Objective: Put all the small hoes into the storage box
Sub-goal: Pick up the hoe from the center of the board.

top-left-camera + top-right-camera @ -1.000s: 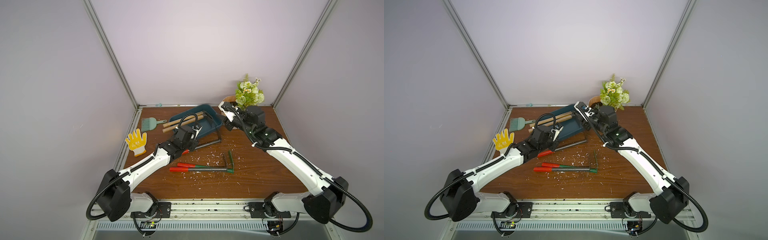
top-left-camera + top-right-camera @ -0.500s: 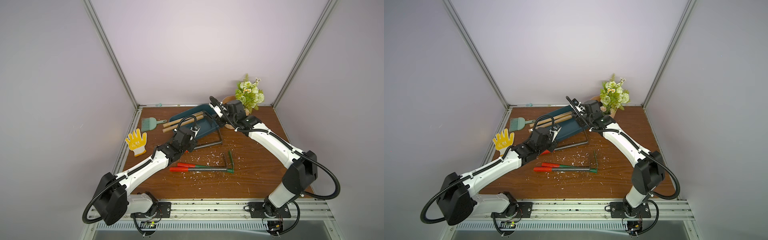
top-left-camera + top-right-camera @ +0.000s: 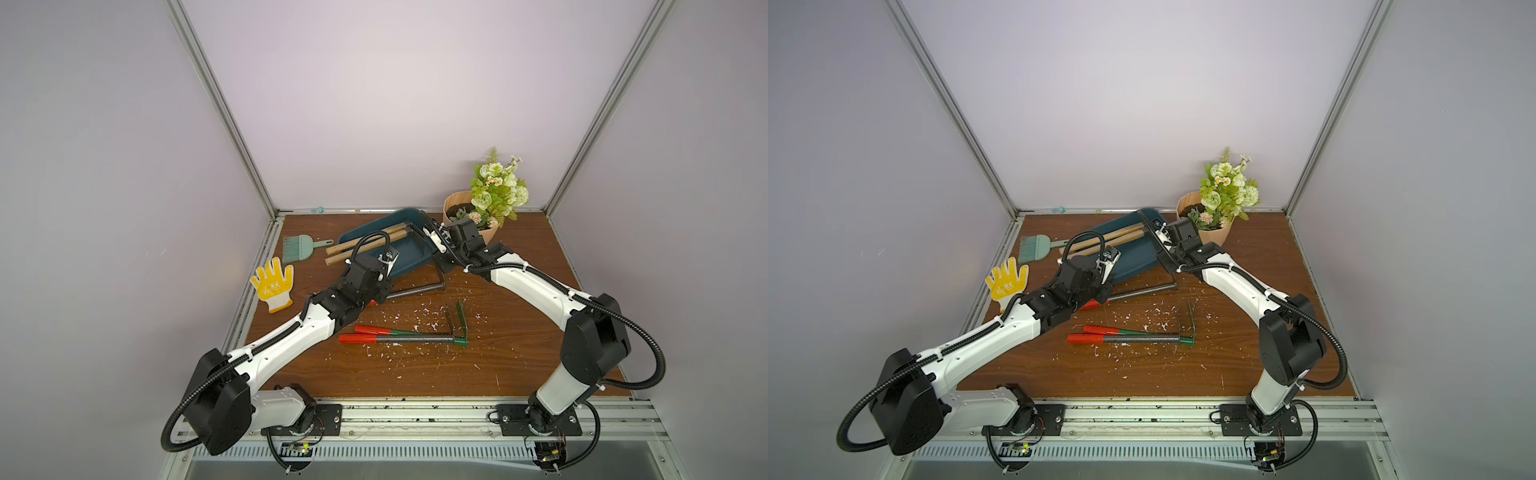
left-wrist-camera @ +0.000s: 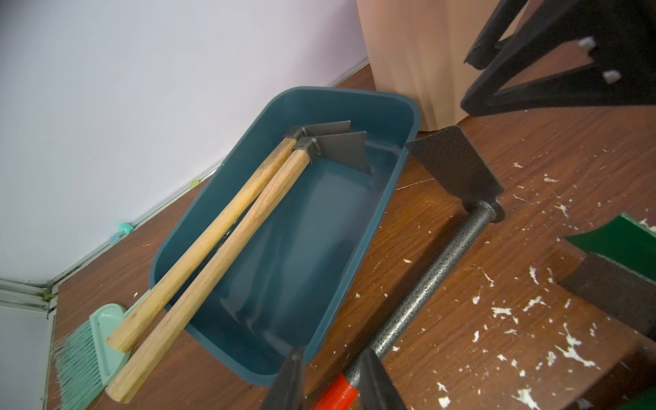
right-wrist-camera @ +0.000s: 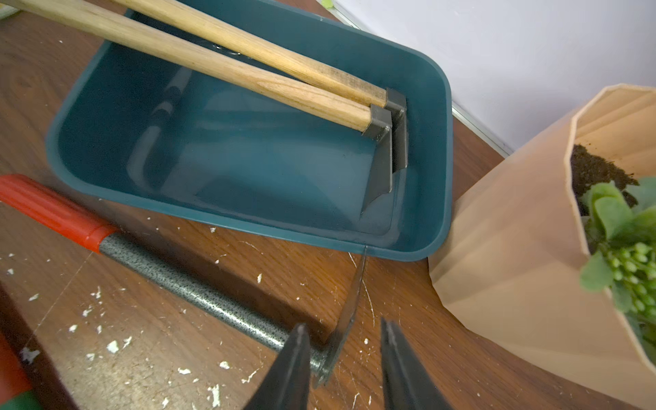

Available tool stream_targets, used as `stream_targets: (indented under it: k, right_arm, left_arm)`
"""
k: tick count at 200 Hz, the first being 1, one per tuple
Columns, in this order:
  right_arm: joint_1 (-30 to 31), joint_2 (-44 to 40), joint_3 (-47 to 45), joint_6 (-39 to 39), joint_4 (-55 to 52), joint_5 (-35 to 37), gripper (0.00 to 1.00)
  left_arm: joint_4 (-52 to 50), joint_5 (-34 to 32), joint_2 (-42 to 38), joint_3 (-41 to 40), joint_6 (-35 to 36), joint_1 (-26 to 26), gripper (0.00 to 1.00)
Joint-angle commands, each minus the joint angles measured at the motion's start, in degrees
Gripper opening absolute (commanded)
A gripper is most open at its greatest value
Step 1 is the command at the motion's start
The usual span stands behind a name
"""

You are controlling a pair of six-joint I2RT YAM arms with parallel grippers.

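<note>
Between the left gripper's (image 4: 332,358) fingers sits the small hoe (image 4: 426,284), just where its red grip meets the speckled grey shaft. The fingers stand close on either side, but I can't tell whether they pinch it or leave it slack. At the hoe's other end, the right gripper (image 5: 343,323) has its jaws spread. They straddle the neck of the blade with a gap showing, clamping nothing. The hoe lies on the table (image 3: 519,353), outside the storage box (image 4: 301,266). It runs along the box's long wall, with the blade on edge and its tip up against the rim near a corner.

To my eye this is the pick-up step: both arms are at the hoe, and it is not yet off the wood. The next move calls for a firm hold, a lift clear of the flared rim just ahead of both grippers, and a set-down on the bare strip of floor inside. The shaft looks long for the box, so I'd expect the grip end to rest over a short rim.

The box already holds two wooden-handled hoes (image 4: 227,241), side by side against the wall farther from the grippers. Their heads are tucked in one corner and their handles poke out over the opposite rim. Just past the right gripper stands the flowerpot (image 5: 514,230), which holds soil (image 5: 592,170) and a leafy plant (image 3: 496,187).
</note>
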Motion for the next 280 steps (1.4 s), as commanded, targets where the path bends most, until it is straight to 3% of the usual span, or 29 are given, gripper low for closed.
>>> stream_targets:
  k: [1, 51, 162, 184, 238, 280]
  right_arm:
    - [-0.5, 0.5, -0.1, 1.9, 2.1, 1.0, 0.38]
    - [-1.1, 1.8, -2.6, 2.1, 4.0, 1.2, 0.39]
    - [-2.7, 8.2, -2.0, 3.2, 7.8, -0.5, 0.39]
    - [-2.8, 8.8, -1.5, 3.7, 8.0, -1.2, 0.32]
    - [-2.8, 7.5, -0.8, 4.5, 7.2, -1.6, 0.00]
    - [-2.8, 2.7, -0.7, 3.4, 4.8, -0.5, 0.00]
  left_arm:
    - [0.9, 0.1, -1.7, -0.4, -0.7, 0.6, 0.30]
    - [1.0, 0.1, -1.4, -0.4, -0.8, 0.7, 0.32]
    - [1.1, -0.2, -2.8, -0.9, -1.0, 0.7, 0.49]
    - [1.2, -0.2, -2.8, -1.0, -1.1, 0.8, 0.50]
    - [1.6, -0.1, -2.7, -1.3, -1.1, 0.8, 0.50]
    - [1.8, 1.3, -2.9, -1.4, -1.1, 0.8, 0.50]
